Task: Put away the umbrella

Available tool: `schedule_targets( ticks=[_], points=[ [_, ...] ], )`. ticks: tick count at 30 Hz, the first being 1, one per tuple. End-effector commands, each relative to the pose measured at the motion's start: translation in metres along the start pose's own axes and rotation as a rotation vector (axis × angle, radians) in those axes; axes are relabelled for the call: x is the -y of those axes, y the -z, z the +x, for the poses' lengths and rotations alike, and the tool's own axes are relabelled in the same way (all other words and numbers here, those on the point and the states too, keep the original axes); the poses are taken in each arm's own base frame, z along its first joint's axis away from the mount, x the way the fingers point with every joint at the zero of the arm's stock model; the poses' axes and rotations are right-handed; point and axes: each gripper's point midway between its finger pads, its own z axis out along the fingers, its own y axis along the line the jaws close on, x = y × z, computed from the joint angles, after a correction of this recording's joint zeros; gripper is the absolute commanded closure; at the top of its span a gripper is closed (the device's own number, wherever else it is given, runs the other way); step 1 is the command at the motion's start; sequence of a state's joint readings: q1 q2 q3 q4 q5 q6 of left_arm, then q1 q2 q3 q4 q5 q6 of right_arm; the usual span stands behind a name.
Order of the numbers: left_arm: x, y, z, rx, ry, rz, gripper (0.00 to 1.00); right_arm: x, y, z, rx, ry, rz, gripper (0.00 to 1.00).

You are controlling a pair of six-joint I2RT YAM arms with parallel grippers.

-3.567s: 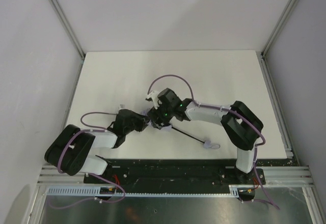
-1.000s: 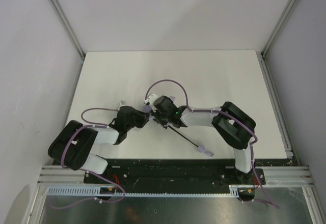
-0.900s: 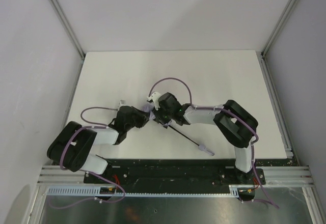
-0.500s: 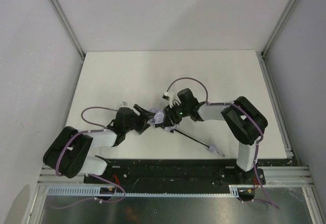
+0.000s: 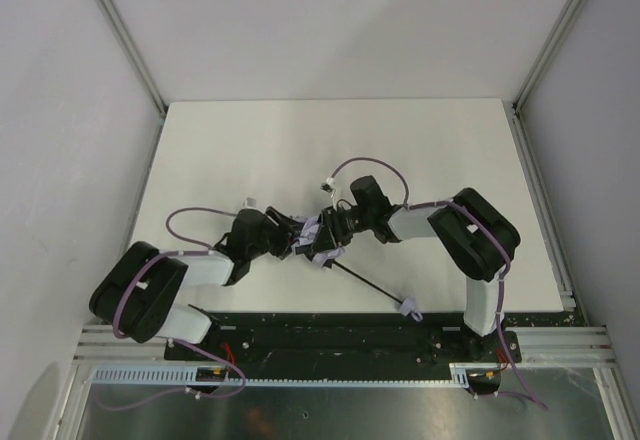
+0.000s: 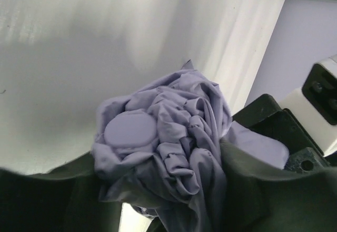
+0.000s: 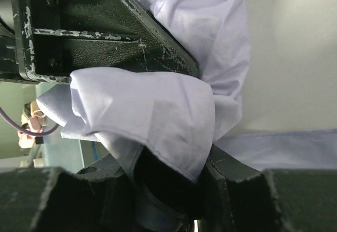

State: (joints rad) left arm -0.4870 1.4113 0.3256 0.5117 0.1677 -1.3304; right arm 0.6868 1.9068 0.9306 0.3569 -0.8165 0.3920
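Observation:
The umbrella [image 5: 318,245] lies near the front middle of the white table [image 5: 250,140]. Its lavender-grey canopy is bunched between my two grippers, and its thin black shaft [image 5: 365,280] runs right and toward me to the pale handle [image 5: 408,308]. My left gripper [image 5: 293,238] comes in from the left; in the left wrist view the crumpled canopy [image 6: 168,132] with its round cap [image 6: 130,129] fills the gap and touches both fingers [image 6: 263,190]. My right gripper [image 5: 328,228] meets it from the right, with a fold of fabric [image 7: 158,110] pinched between its fingers [image 7: 247,190].
Grey walls and aluminium posts [image 5: 125,35] enclose the table on three sides. A black rail [image 5: 330,332] runs along the near edge by the arm bases. Purple cables [image 5: 365,168] loop above both wrists. The left gripper's black body [image 7: 105,31] sits just above the right gripper's fingers.
My left gripper opened from shut and came round the bunched canopy. The right gripper shifted slightly toward the front and partly closed. The handle end swung a little nearer the front edge.

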Motion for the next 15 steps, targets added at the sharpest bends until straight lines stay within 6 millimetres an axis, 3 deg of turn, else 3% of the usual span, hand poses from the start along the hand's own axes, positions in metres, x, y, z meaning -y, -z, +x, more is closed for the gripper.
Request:
schedule_targets(
  ticks=[1,4,7,11,13,15],
  points=[
    [-0.005,0.009,0.015,-0.043,-0.038,0.006,0.52,-0.03,0.002,-0.042,0.116,0.063,-0.134,1.0],
    [0.014,0.014,0.012,-0.034,-0.062,0.069,0.82,-0.027,0.003,-0.037,0.097,0.029,-0.12,1.0],
    [0.031,0.018,0.012,-0.04,-0.074,0.126,0.97,-0.029,0.009,-0.037,0.09,0.0,-0.077,0.97],
    [0.051,0.028,0.011,-0.032,-0.086,0.201,1.0,-0.03,0.027,-0.045,0.115,-0.085,0.044,0.63],
    [0.061,0.032,0.008,-0.02,-0.098,0.239,1.0,-0.033,0.04,-0.049,0.134,-0.098,0.116,0.43],
    [0.07,0.038,0.005,-0.006,-0.106,0.274,1.0,-0.037,0.058,-0.053,0.157,-0.109,0.178,0.29]
  ],
)
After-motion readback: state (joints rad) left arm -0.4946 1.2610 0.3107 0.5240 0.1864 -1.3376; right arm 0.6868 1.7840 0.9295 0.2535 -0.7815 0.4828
